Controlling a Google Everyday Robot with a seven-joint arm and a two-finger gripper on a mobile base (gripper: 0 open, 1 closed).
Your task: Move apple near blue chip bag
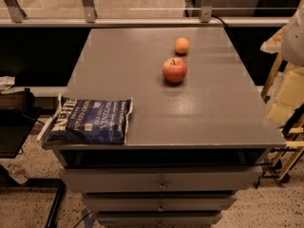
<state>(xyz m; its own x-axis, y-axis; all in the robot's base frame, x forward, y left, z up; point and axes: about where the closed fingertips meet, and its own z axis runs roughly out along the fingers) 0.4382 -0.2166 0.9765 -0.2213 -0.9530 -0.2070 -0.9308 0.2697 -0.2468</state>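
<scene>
Overall: grey cabinet (204, 113) seen from above, with drawers (142, 179) stacked under its top.
Apple (174, 70): on the cabinet top, right of centre, stem upward.
Blue chip bag (90, 120): lying flat at the front-left corner, its left end jutting past the edge.
Apple to bag: well apart, bare surface between them.
Orange fruit (182, 45): just behind the apple, not touching it.
Gripper: partly in the camera view, at the right edge; whether released or clenched cannot be told.

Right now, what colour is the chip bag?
Chip bag: dark blue, white lettering; camera view. Pincer partly in view at the right edge.
</scene>
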